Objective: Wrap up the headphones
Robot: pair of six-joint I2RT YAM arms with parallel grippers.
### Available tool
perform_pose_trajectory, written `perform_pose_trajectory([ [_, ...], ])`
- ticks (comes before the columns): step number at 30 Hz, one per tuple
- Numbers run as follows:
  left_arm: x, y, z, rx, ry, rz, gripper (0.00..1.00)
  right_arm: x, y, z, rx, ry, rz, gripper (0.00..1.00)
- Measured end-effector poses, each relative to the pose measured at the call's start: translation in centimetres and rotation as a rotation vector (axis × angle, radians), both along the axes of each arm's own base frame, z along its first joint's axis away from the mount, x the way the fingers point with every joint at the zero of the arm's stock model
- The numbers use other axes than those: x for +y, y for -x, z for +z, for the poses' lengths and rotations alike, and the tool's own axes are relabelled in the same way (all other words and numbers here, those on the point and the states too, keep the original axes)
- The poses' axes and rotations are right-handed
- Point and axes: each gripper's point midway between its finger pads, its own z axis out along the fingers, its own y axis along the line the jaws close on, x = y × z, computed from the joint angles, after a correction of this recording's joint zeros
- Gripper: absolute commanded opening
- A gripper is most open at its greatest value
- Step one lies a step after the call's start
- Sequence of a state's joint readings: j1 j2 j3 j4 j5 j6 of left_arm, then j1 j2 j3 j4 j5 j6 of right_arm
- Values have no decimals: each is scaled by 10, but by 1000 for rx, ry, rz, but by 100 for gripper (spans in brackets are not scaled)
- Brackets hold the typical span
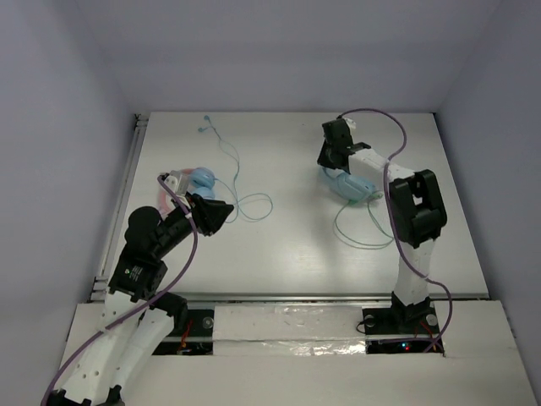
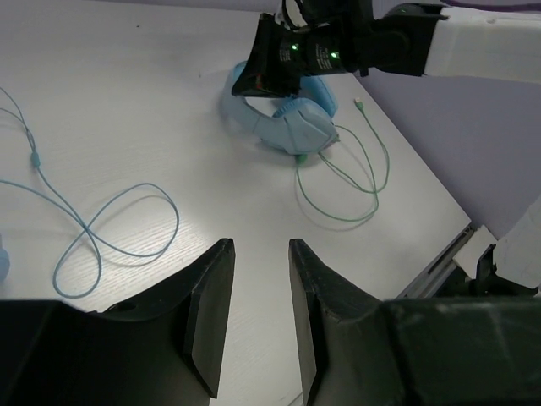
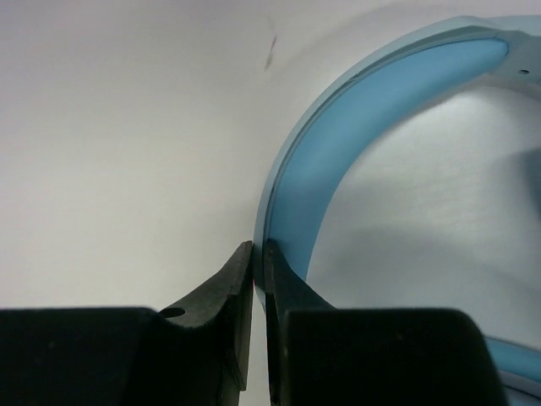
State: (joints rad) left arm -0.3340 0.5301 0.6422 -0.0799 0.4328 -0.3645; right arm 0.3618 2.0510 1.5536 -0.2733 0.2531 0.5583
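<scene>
The large light-blue headphones (image 1: 353, 187) lie on the table at the right, under my right arm, and also show in the left wrist view (image 2: 294, 128). Their thin green cable (image 1: 365, 239) lies in loose loops in front of them, also seen in the left wrist view (image 2: 359, 182). My right gripper (image 1: 328, 161) is shut on the edge of the wide blue headband (image 3: 338, 144), which sits between its fingertips in the right wrist view (image 3: 259, 246). My left gripper (image 1: 223, 211) is open and empty above the bare table, well to the left of the headphones, with its jaws apart in its own view (image 2: 260, 245).
Smaller headphones with a pink band and blue earcups (image 1: 191, 181) lie by my left arm. Their thin blue cable (image 1: 245, 203) loops across the table's middle and runs to the back (image 2: 127, 222). A metal rail (image 1: 287, 296) borders the table's near edge.
</scene>
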Motion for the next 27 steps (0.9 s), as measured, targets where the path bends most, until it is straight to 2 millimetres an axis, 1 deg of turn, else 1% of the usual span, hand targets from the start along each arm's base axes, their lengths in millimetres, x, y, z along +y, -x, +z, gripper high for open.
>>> perform_pose_trajectory([
  [2,0,-1,-1,6,-2,5,29,8,22,3,6,-3,27,0],
  [4,0,-5,-5,23,-6,13,29,19,37,7,2,-13,59,0],
  [6,0,-9,-11,48,-11,20,29,35,52,10,1,-27,102,7],
  [7,0,-11,-14,61,-14,23,27,42,58,12,0,-32,126,13],
  [8,-1,-13,-17,74,-18,26,26,49,63,14,-3,-38,147,30],
  [9,-1,-15,-20,85,-21,28,21,57,68,16,-4,-47,173,40],
  [10,-1,-17,-23,97,-23,34,19,64,73,19,-7,-54,204,49],
  [11,-1,-19,-26,111,-26,41,17,69,77,22,-11,-61,227,62],
  [12,0,-21,-29,123,-28,47,12,74,82,27,-19,-74,251,66],
  [14,-1,-25,-34,155,-24,59,8,77,91,43,-41,-93,286,73],
  [16,-2,-29,-38,185,-12,69,7,74,100,70,-91,-120,306,74],
  [17,-4,-31,-39,202,0,77,7,72,104,88,-126,-138,312,70],
  [18,-6,-33,-39,213,19,83,5,70,109,107,-166,-153,318,60],
  [19,-9,-35,-36,214,42,87,4,68,113,129,-218,-176,323,44],
  [20,-14,-37,-33,209,63,86,4,64,120,153,-277,-198,328,19],
  [21,-18,-39,-30,203,80,91,2,59,128,175,-338,-221,329,10],
  [22,-24,-40,-29,201,88,91,2,54,138,195,-391,-247,326,4],
  [24,-43,-44,-35,224,62,92,2,42,159,224,-479,-290,322,2],
  [25,-58,-44,-34,228,48,73,6,35,171,234,-517,-312,316,2],
  [26,-72,-46,-33,231,29,63,9,29,180,241,-544,-331,308,10],
  [27,-87,-50,-32,229,9,56,19,23,191,244,-563,-352,301,15],
])
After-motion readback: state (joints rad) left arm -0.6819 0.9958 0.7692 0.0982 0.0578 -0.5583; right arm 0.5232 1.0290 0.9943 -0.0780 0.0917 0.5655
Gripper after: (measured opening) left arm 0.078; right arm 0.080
